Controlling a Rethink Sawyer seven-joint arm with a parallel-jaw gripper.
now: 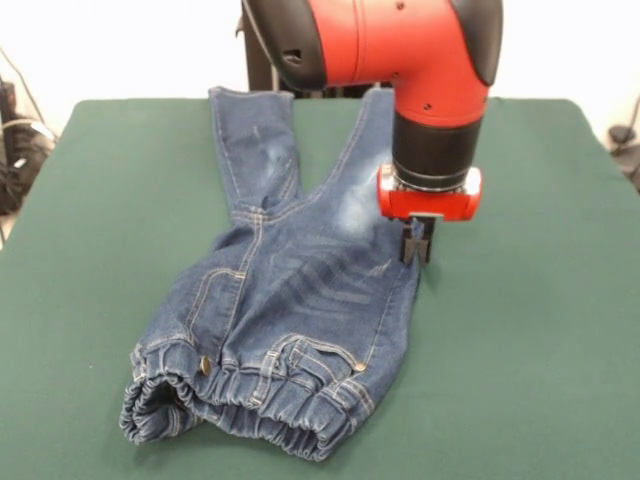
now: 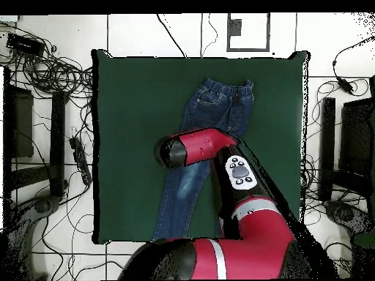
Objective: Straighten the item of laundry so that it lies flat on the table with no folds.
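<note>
Denim jeans (image 1: 290,290) lie rumpled; the gripper (image 1: 416,246), fingers seemingly pressed together at the seam, could drag them askew.

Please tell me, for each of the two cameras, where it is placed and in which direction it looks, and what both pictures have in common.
Front view: it sits across the table and faces the robot, showing the jeans with the waistband nearest; the red arm comes down from above with its gripper at the jeans' edge.
Overhead view: it hangs above and looks straight down on the table and the jeans; the arm reaches up from the bottom and covers the gripper.
Shared: the jeans, the green table, the red arm.
</note>
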